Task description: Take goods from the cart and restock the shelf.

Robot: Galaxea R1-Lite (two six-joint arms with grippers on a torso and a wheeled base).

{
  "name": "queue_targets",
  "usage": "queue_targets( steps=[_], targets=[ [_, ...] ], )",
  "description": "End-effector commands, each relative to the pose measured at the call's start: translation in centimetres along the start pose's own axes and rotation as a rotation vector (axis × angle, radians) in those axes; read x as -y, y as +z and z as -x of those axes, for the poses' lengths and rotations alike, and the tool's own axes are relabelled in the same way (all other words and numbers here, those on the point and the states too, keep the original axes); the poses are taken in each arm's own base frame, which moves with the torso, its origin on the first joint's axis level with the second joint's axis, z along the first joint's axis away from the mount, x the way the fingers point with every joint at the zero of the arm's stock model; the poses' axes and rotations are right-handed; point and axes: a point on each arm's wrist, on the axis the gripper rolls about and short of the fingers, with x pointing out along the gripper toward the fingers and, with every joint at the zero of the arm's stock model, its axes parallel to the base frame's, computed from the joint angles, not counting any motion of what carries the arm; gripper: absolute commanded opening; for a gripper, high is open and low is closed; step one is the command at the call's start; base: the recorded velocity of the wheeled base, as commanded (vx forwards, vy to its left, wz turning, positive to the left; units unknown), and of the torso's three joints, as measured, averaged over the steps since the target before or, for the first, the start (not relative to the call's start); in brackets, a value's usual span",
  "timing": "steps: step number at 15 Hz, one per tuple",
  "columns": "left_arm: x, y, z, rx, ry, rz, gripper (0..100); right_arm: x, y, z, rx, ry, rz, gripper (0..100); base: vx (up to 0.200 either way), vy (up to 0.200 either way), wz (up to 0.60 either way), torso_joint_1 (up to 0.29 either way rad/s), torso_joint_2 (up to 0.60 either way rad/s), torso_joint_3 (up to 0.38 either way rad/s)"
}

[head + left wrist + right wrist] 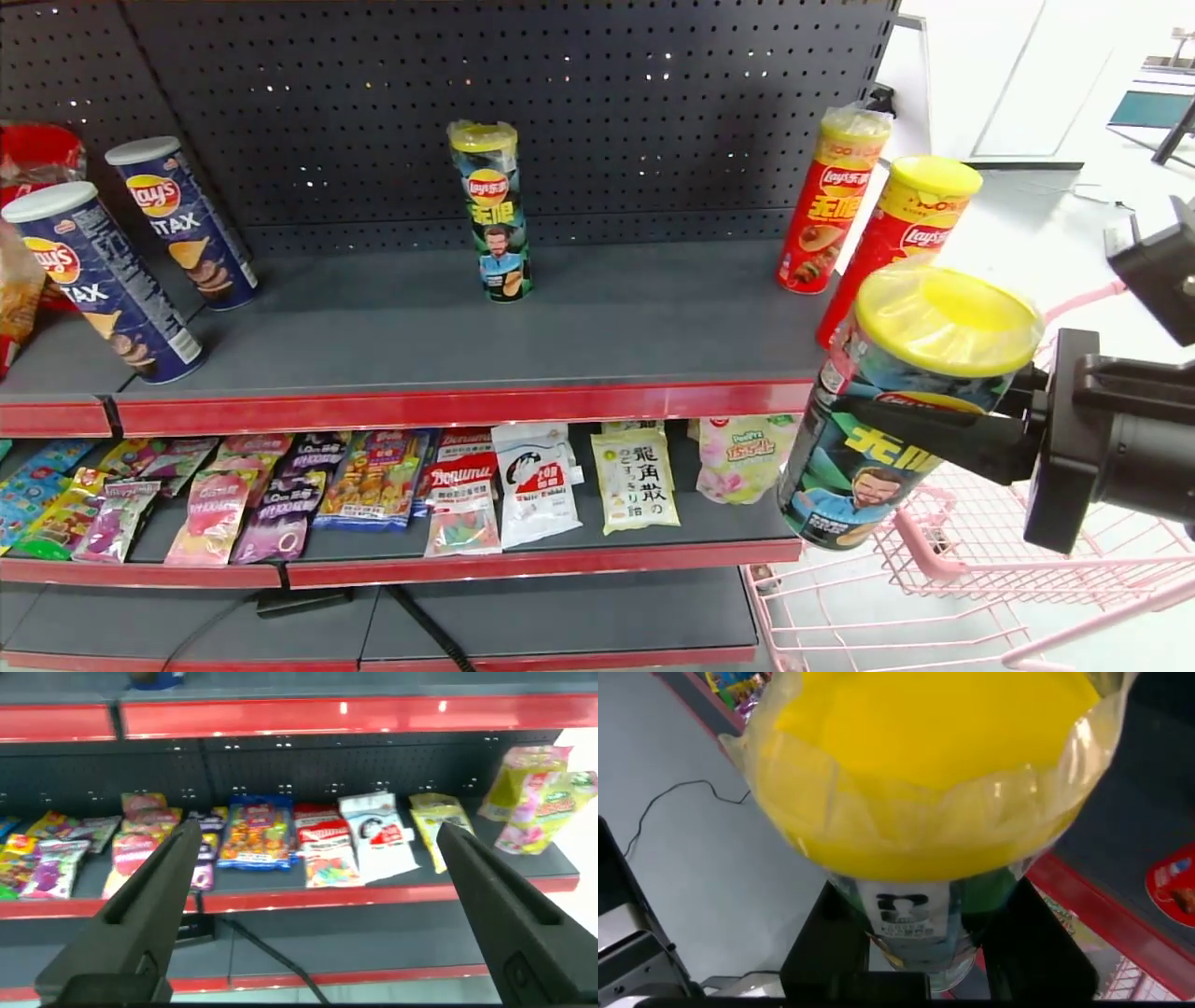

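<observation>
**Holding a can clear of the cart, short of the shelf**

Pinching, with the right jaws, a tall green-and-blue cardboard crisp can with a yellow plastic lid. Gripped at mid-height from both sides, probably to steady it and leave the base free for setting down. Held slightly tilted above the pink wire cart, just off the right end of the grey upper shelf with the red front lip, not yet over the board. Likely bound for the bare stretch near the matching green can standing at the back. Worth steering around the two red cans with yellow lids crowding the right end, to avoid toppling them. With the left jaws spread and empty, hanging low before the lower shelf of flat snack bags, seemingly parked out of the way.
</observation>
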Motion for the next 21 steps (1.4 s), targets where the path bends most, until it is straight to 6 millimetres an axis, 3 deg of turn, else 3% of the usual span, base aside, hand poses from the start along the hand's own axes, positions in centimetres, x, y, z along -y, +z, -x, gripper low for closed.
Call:
queue_targets(
  steps=[1,14,19,21],
  targets=[
    [0.0,0.0,0.0,-0.001,0.001,0.000,100,-0.2,-0.3,0.0,-0.009,0.009,0.004,0,0.000,0.200,0.00,-0.012,-0.01,0.002],
    [0.0,0.0,0.0,-0.001,0.001,0.000,100,-0.9,-0.3,0.3,0.003,0.048,0.017,0,0.000,0.200,0.00,0.004,0.00,0.003],
    [0.0,0.0,0.0,-0.001,0.005,-0.002,100,-1.3,-1.1,1.3,0.000,0.047,0.015,0,0.000,0.000,0.00,0.000,0.00,0.000],
    [0.0,0.0,0.0,-0.001,0.005,0.000,100,-1.4,-1.3,1.5,-0.003,0.048,0.014,0,0.200,0.000,0.00,0.000,0.00,0.007]
  ],
)
